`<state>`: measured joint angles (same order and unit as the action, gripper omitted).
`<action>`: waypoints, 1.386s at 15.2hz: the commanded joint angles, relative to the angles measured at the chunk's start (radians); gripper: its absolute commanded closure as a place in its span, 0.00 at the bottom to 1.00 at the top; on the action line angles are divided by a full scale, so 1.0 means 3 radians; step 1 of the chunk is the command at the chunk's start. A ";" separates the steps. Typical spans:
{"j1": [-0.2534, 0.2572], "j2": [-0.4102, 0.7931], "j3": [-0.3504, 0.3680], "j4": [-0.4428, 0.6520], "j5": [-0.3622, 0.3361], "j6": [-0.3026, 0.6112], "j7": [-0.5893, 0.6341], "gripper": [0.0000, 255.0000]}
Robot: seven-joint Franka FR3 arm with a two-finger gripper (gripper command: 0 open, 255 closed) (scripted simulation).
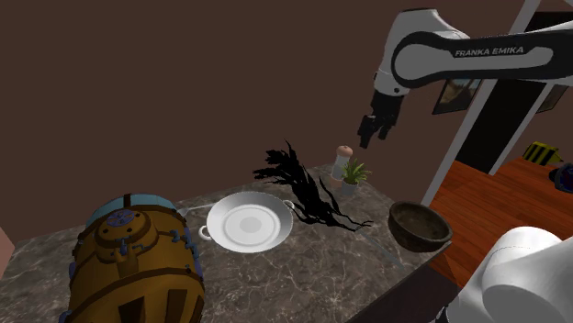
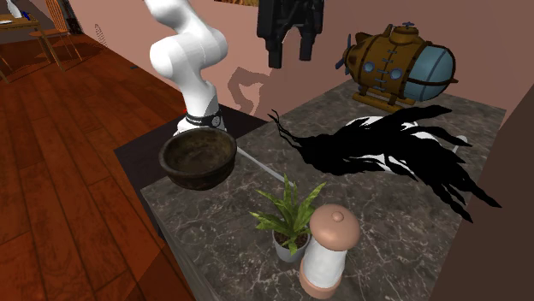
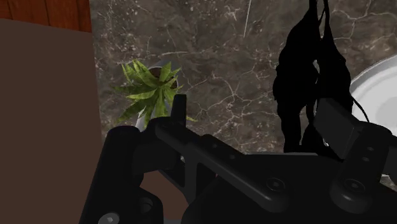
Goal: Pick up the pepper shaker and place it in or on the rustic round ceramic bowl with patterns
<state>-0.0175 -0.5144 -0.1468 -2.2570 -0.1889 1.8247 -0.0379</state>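
Observation:
The pepper shaker [image 1: 342, 161], pale with a tan rounded cap, stands upright on the marble counter next to a small potted plant [image 1: 354, 173]; in the second exterior view the shaker [image 2: 329, 252] is nearest the camera. The dark round bowl [image 1: 420, 226] sits at the counter's end by the stand, seen too as the bowl [image 2: 198, 158]. My black gripper [image 1: 374, 136] hangs open in the air above and a little to the shoulder view's right of the shaker, holding nothing. Its fingers stand apart in the second exterior view, where the gripper [image 2: 291, 58] is high up. In the wrist view the gripper [image 3: 254, 108] looks down on the plant [image 3: 153, 89].
A black spiky shape [image 1: 308, 188] lies between the shaker and a white pan [image 1: 250, 223]. A brown and blue submarine model [image 1: 138, 261] stands at the shoulder view's lower left. A wall runs behind the counter [image 1: 367, 248]; wooden floor [image 1: 496, 202] lies beyond the bowl's end.

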 commanded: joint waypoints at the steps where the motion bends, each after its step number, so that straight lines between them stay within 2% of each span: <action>1: -0.0026 0.0225 -0.0082 0.0063 -0.0038 0.0181 -0.0068 0.00; 9: -0.0104 0.1111 -0.0330 0.0445 -0.0056 0.0744 -0.0295 0.00; 17: -0.0226 0.2061 -0.0492 0.1083 0.0111 0.1105 -0.0569 0.00; 21: -0.0248 0.2149 -0.0500 0.1010 0.0130 0.1266 -0.0582 0.00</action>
<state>-0.0902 0.1239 -0.2959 -1.9481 -0.1510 2.1918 -0.2115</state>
